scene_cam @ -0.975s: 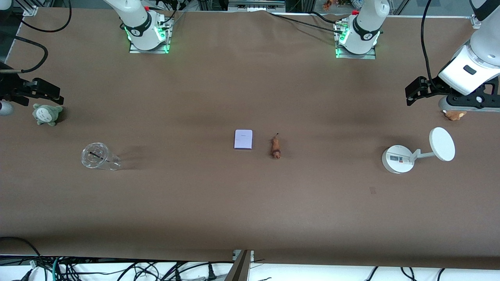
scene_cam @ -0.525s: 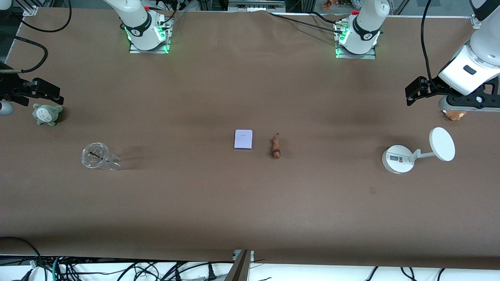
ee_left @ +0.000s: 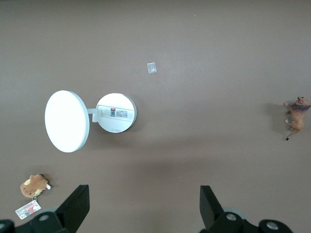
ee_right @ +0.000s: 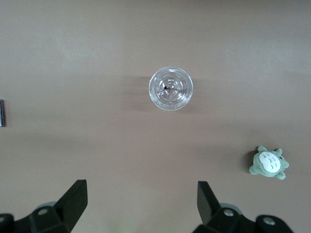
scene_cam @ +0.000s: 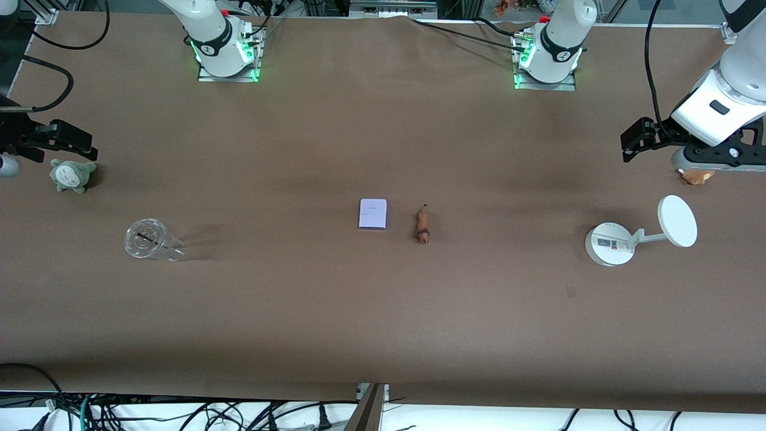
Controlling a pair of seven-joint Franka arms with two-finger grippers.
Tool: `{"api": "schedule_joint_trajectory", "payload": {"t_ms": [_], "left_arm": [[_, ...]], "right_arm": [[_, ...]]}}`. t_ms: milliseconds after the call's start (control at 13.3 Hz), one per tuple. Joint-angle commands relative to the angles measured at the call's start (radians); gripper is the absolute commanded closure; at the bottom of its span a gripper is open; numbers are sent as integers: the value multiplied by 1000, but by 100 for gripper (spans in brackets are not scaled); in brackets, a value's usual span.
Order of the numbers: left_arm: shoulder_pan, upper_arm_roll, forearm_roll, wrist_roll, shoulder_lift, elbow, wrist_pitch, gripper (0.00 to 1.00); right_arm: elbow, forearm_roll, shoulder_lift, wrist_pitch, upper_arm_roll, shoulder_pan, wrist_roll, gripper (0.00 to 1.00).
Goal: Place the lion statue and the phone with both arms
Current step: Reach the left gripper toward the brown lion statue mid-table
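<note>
Status: both items down mid-tabletop, arms parked wide

Phone, a small flat pale lavender-white slab with rounded corners [scene_cam: 373,214], lies flat on the brown tabletop [scene_cam: 383,311] near its middle. Lion statue, a tiny elongated brown figurine with a thin dark tail [scene_cam: 423,225], lies just beside the phone at its 3 o'clock in the front view, not touching, tail end pointing to 12. It also shows at the edge of the left wrist view [ee_left: 297,116].

Neither gripper holds anything. Left gripper [scene_cam: 635,140] hangs over the tabletop at the left arm's end, fingers [ee_left: 75,206] spread wide, nothing between them. Right gripper [scene_cam: 63,136] hangs over the right arm's end, fingers [ee_right: 73,199] also spread wide and empty. My read: placement has yet to start, both arms still waiting; next the left arm moves in to grasp the lion.

Clutter, all well apart from the two items:
- clear plastic cup with domed lid [scene_cam: 148,240], at about 8 o'clock from the phone
- grey-green plush toy [scene_cam: 72,175], close under the right gripper
- white round-based stand with a disc [scene_cam: 640,231], at 3 o'clock from the lion
- fluffy tan-orange plush with a tag [scene_cam: 696,176], close under the left gripper

Nothing stands between the grippers and the pair. Only risk I'd flag: each plush sits near its gripper if that arm drops low.
</note>
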Motion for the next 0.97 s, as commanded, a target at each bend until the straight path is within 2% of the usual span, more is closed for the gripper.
{"api": "schedule_joint_trajectory", "payload": {"t_ms": [0,300,375,525,675,900], "left_arm": [[-4,0,1,15,9,-4,-12,0],[-22,-6,-15,15,48,-2,-61,0],[-43,-8,-68,3,51,-5,-62,0],[-101,-15,-97,-46,88,1,-49,0],[-157,-24,-122,-112,140,5,8,0],[-267,-26,-131,-224,250,7,178,0]], "right_arm": [[11,18,0,-13,4,-10,3,0],[9,18,0,-13,4,-10,3,0],[11,18,0,-11,4,-10,3,0],[9,20,0,-11,4,-8,4,0],[9,21,0,-10,4,-8,6,0],[11,23,15,-4,5,-5,3,0]]}}
